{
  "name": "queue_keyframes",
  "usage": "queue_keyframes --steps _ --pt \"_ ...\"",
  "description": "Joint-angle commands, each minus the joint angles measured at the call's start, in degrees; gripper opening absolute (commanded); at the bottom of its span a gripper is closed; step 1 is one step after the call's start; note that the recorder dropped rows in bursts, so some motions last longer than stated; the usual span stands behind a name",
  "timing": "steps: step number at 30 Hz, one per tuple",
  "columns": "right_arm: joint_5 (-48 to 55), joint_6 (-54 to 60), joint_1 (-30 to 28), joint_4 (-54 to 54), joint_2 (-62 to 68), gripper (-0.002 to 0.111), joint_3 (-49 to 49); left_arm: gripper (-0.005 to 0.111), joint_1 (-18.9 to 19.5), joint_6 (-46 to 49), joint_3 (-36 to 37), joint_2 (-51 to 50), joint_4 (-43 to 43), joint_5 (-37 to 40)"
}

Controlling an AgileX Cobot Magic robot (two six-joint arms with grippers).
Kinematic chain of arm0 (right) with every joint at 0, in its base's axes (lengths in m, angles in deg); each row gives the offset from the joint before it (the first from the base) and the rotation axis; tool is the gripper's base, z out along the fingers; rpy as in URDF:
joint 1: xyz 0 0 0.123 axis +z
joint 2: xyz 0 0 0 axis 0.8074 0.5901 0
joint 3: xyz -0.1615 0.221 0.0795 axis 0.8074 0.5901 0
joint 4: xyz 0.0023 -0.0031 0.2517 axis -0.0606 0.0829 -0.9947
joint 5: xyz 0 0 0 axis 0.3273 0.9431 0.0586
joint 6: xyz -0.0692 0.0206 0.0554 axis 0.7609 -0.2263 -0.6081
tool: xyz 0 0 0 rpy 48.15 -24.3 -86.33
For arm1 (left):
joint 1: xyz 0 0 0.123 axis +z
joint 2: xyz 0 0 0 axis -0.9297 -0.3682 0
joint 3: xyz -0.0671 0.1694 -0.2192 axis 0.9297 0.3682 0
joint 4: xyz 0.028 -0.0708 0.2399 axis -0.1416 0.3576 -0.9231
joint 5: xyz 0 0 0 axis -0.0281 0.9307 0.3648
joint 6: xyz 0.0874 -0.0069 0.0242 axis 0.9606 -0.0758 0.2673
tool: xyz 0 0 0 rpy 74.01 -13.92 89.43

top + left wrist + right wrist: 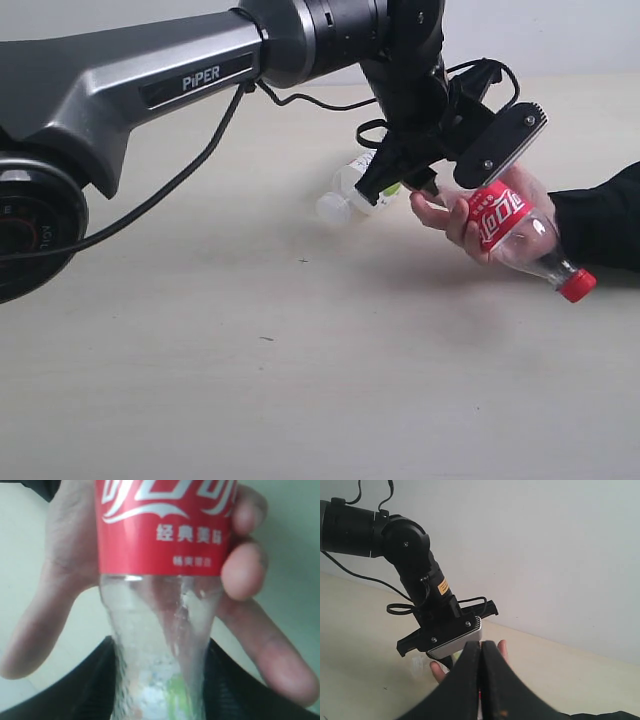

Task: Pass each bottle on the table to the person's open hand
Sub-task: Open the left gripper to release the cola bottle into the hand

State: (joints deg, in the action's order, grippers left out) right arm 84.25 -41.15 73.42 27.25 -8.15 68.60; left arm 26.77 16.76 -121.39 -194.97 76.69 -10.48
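A clear bottle with a red label (503, 222) and a red cap (577, 285) lies slanted in the person's hand (447, 215), whose fingers wrap around it. My left gripper (425, 190) reaches in from the left and is shut on the bottle's clear end. In the left wrist view the bottle (162, 540) runs between the black fingers (75, 690), which press on both its sides, and the hand (70, 555) curls round the label. A whitish, green-labelled bottle (350, 192) lies on the table (250, 380) just behind the gripper. My right gripper (481, 650) is shut on nothing.
The person's dark sleeve (600, 215) comes in from the right edge. The left arm's grey link (150, 85) spans the upper left, with a black cable (190, 170) hanging below it. A pale wall (545, 555) stands behind the table.
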Motion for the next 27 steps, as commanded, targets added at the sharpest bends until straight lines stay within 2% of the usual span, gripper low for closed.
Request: queue_keyframes --steps 1,4,7,9,27 --pt "-0.06 0.08 -0.25 0.02 -0.26 0.000 0.28 0.039 0.39 -0.50 -0.22 0.04 0.17 -2.17" --pt "-0.06 0.08 -0.25 0.02 -0.26 0.000 0.28 0.062 0.39 -2.26 -0.22 0.04 0.60 -3.32" --pt "-0.06 0.08 -0.25 0.02 -0.26 0.000 0.28 0.077 0.39 -6.58 -0.22 0.04 3.03 -6.60" --pt "-0.06 0.08 -0.25 0.02 -0.26 0.000 0.28 0.082 0.39 -7.00 -0.22 0.04 3.68 -7.63" --pt "-0.06 0.08 -0.25 0.02 -0.26 0.000 0.28 0.084 0.39 -5.99 -0.22 3.76 3.68 -7.46"
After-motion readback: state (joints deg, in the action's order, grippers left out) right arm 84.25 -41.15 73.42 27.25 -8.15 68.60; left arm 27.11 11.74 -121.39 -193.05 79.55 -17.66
